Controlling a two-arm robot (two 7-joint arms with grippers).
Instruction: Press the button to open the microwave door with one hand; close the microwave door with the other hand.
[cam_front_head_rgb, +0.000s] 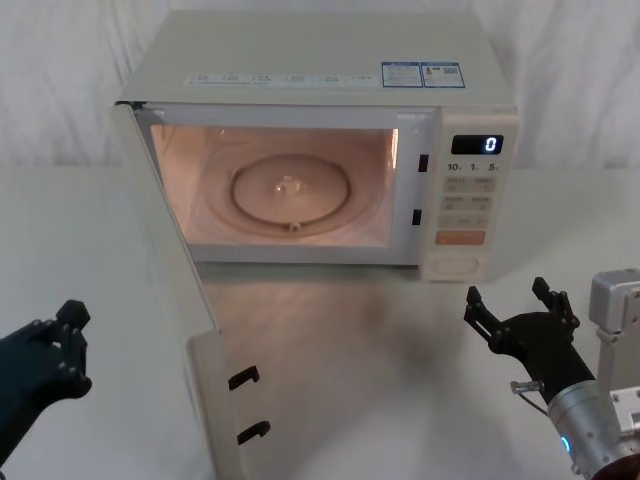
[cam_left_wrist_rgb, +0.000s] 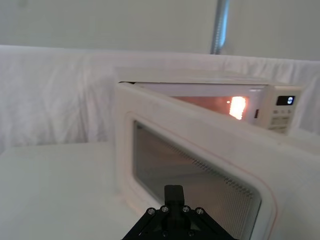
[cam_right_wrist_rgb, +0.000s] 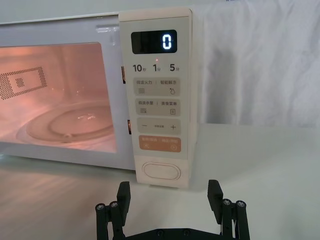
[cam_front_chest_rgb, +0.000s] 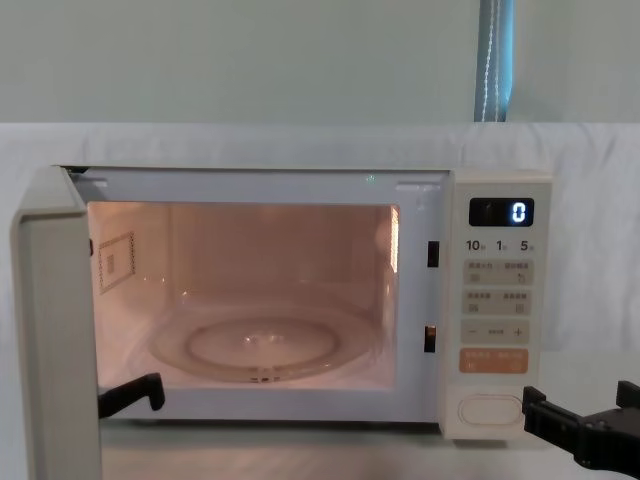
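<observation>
The cream microwave (cam_front_head_rgb: 320, 60) stands at the back of the table with its cavity lit and its display showing "0". The microwave door (cam_front_head_rgb: 210, 400) hangs wide open, swung out toward me on the left. Its outer face with the dark window (cam_left_wrist_rgb: 200, 145) takes up the lower right of the left wrist view. My left gripper (cam_front_head_rgb: 78, 345) is low on the left, outside the door, shut, pointing at the window (cam_left_wrist_rgb: 173, 192). The button (cam_front_head_rgb: 457, 265) is the wide cream key at the foot of the keypad (cam_right_wrist_rgb: 160, 171). My right gripper (cam_front_head_rgb: 508, 297) hovers open just in front of and below it (cam_right_wrist_rgb: 169, 195), apart from it.
White cloth covers the table and hangs behind the microwave. The glass turntable (cam_front_head_rgb: 290, 192) lies in the cavity. Two black latch hooks (cam_front_head_rgb: 243, 378) stick out of the door's free edge. Bare table lies between the door and the right gripper.
</observation>
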